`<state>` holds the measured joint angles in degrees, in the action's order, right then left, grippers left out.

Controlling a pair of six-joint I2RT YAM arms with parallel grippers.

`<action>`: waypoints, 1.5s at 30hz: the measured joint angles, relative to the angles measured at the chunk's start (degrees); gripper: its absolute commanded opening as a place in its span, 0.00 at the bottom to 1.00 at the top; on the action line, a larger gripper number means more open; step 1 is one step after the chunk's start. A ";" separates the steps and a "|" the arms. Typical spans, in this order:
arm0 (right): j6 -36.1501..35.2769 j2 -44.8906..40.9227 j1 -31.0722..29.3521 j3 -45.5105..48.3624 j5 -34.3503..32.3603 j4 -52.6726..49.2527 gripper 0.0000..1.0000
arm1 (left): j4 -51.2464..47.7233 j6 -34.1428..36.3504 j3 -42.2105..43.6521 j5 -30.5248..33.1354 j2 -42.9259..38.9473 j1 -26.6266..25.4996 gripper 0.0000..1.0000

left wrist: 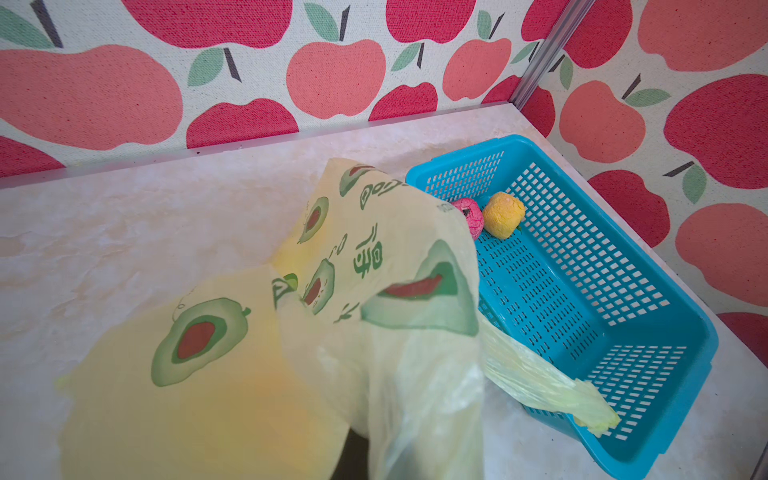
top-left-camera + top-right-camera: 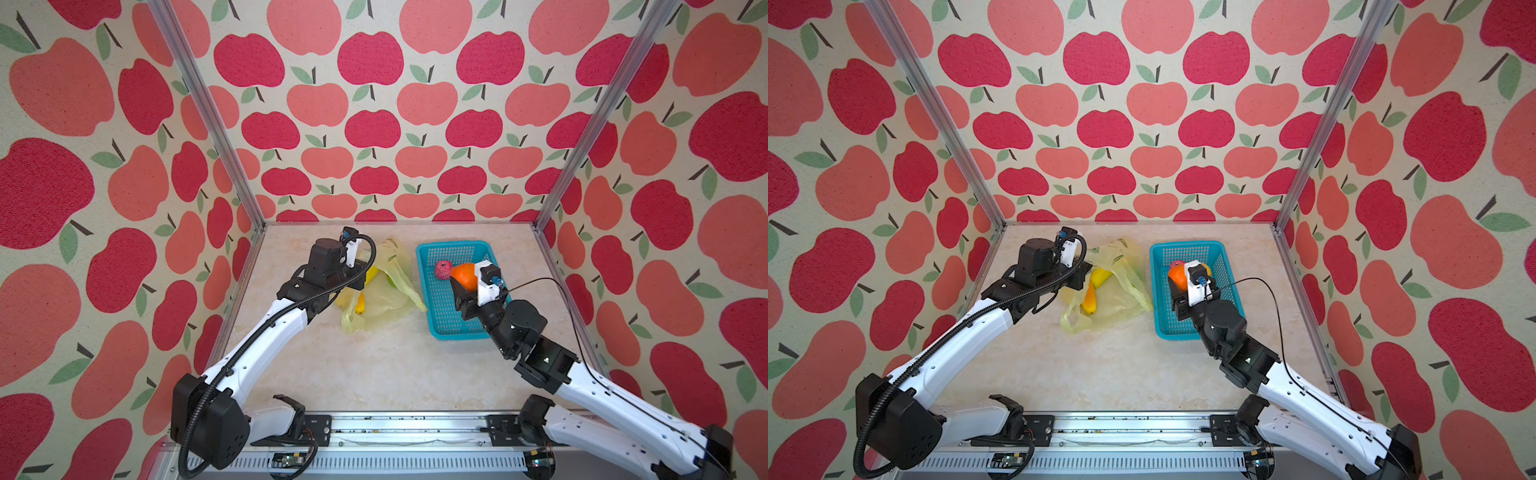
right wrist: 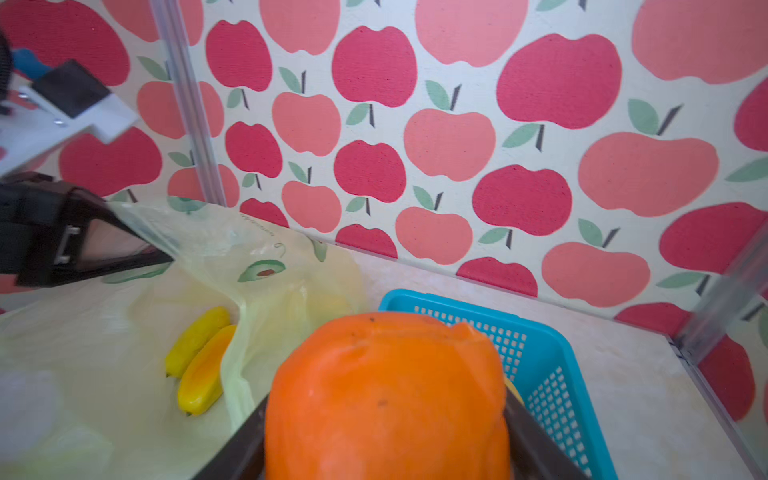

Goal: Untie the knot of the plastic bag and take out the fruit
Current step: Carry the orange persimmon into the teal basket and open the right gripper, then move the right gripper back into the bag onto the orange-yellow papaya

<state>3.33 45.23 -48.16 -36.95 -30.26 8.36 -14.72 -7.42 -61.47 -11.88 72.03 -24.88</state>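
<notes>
The left pincer is clamped shut on a fold of the plastic bag, holding its edge up off the surface. The bag lies just beside the blue basket. No tied knot shows, and one loose handle trails against the basket's near wall. The right pincer grips a large orange fruit with its jaws spread wide around it, hanging over the basket, where a pink fruit and a yellow round fruit already lie. The main risk seems to be the release. The orange fruit is bulky and smooth, so a drop from this height could land on the two fruits below and bounce or roll over the low wall. Lowering it first would be safer. A second risk is the thin film in the left pincer, since a pull upward or sideways could tear it or let it slip, and the mouth would then collapse over the two yellow fruits lying inside. Lifting too far might instead roll them out onto the surface. The trailing handle could also snag the right pincer on its way back and drag the bag or basket.
</notes>
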 measured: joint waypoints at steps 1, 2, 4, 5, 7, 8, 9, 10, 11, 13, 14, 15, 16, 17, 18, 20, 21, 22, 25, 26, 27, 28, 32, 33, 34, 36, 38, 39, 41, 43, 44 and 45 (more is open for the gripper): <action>1.25 -0.02 2.95 0.33 0.61 -1.31 0.19 | -0.02 0.00 0.00 0.02 0.00 0.00 0.00; 2.58 0.17 5.88 0.57 1.31 -2.64 0.19 | -0.02 0.00 0.00 0.00 0.00 0.00 0.00; 4.96 1.68 11.21 0.90 3.48 -4.81 0.19 | -0.02 0.00 0.00 0.00 0.00 0.00 0.00; 6.27 2.93 14.01 0.98 5.07 -5.79 0.19 | 0.00 0.00 0.00 0.00 0.00 0.00 0.00; 8.70 6.14 18.82 1.05 8.33 -6.97 0.19 | 0.00 0.00 0.00 0.00 0.00 0.00 0.00; 9.97 8.33 21.20 1.03 10.21 -7.21 0.18 | -0.02 0.00 0.00 0.00 0.00 0.00 0.00; 10.82 10.29 22.82 1.03 11.63 -7.34 0.18 | -0.02 0.00 0.00 0.00 0.00 0.00 0.00; 11.87 13.07 24.57 0.96 13.27 -7.43 0.18 | -0.02 0.00 0.00 0.00 0.00 0.04 0.00; 12.74 15.87 25.73 0.81 14.47 -7.65 0.17 | -0.02 0.00 0.00 0.00 0.00 0.04 0.00; 13.86 21.16 26.99 0.15 16.13 -8.09 0.17 | -0.02 0.00 0.00 0.00 0.00 0.11 0.00; 14.40 24.20 27.45 -0.48 16.61 -8.15 0.17 | -0.02 0.00 0.00 0.00 0.00 0.11 0.00; 14.78 26.51 27.74 -1.07 16.92 -8.15 0.18 | -0.02 0.00 0.00 0.00 0.00 0.11 0.00; 15.08 29.14 28.02 -1.86 16.96 -8.26 0.20 | -0.02 0.00 0.00 0.00 0.00 0.13 0.00; 15.26 31.36 28.24 -2.67 16.94 -8.28 0.21 | 0.00 0.00 0.00 0.00 0.00 0.15 0.00; 15.39 33.40 28.41 -3.52 16.92 -8.28 0.21 | -0.02 0.00 0.00 0.00 0.00 0.15 0.00; 15.58 37.81 28.87 -5.95 16.87 -8.26 0.25 | -0.02 0.00 0.00 0.00 0.00 0.15 0.00; 15.72 39.93 29.11 -7.28 16.76 -8.28 0.28 | -0.02 0.00 0.00 0.00 0.00 0.15 0.00; 15.89 41.64 29.14 -8.41 16.63 -8.28 0.31 | -0.02 0.00 0.00 0.00 0.00 0.15 0.00; 15.96 46.12 29.22 -11.50 15.80 -8.13 0.39 | -0.02 0.00 0.00 0.00 0.00 0.15 0.00; 15.98 47.47 29.22 -12.48 15.58 -8.07 0.43 | -0.02 0.00 0.00 0.00 0.00 0.15 0.00; 16.02 48.65 29.22 -13.27 15.39 -8.07 0.48 | -0.02 0.00 0.00 0.00 0.00 0.15 0.00; 16.04 49.59 29.22 -13.99 15.30 -8.07 0.53 | -0.02 0.00 0.00 0.00 0.00 0.15 0.00; 16.26 51.95 29.22 -16.02 15.19 -8.07 0.76 | -0.02 0.00 0.00 0.02 0.00 0.15 0.00; 16.33 52.13 29.22 -16.22 15.21 -8.04 0.81 | -0.02 0.02 0.00 0.02 0.00 0.15 0.00; 16.44 52.19 29.22 -16.37 15.23 -8.02 0.84 | -0.02 0.00 0.00 0.04 0.00 0.15 0.00; 16.46 52.17 29.22 -16.50 15.37 -8.09 0.89 | -0.02 0.02 0.00 0.11 0.00 0.15 0.00; 16.41 51.91 29.20 -16.74 15.54 -8.52 0.93 | -0.04 0.02 0.00 0.48 0.00 0.15 0.00; 16.37 51.45 29.20 -16.74 15.61 -8.96 0.95 | -0.04 0.02 0.00 0.52 0.00 0.15 0.00; 16.31 48.70 29.16 -16.02 15.80 -9.62 0.96 | -0.04 0.02 0.00 0.68 0.02 0.15 0.00; 16.28 44.22 29.14 -14.56 16.17 -10.21 0.96 | -0.02 0.02 0.00 0.70 0.13 0.15 0.00; 16.28 41.20 28.96 -13.81 16.33 -10.71 0.96 | -0.02 0.02 0.00 0.72 0.33 0.15 0.00; 16.28 38.38 28.72 -13.33 16.37 -11.30 0.96 | 0.00 0.02 0.00 0.72 0.52 0.15 0.00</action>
<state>19.62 83.61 -19.44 -50.28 -13.89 -2.94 -14.72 -7.40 -61.47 -11.16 72.55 -24.73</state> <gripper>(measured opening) 0.959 0.046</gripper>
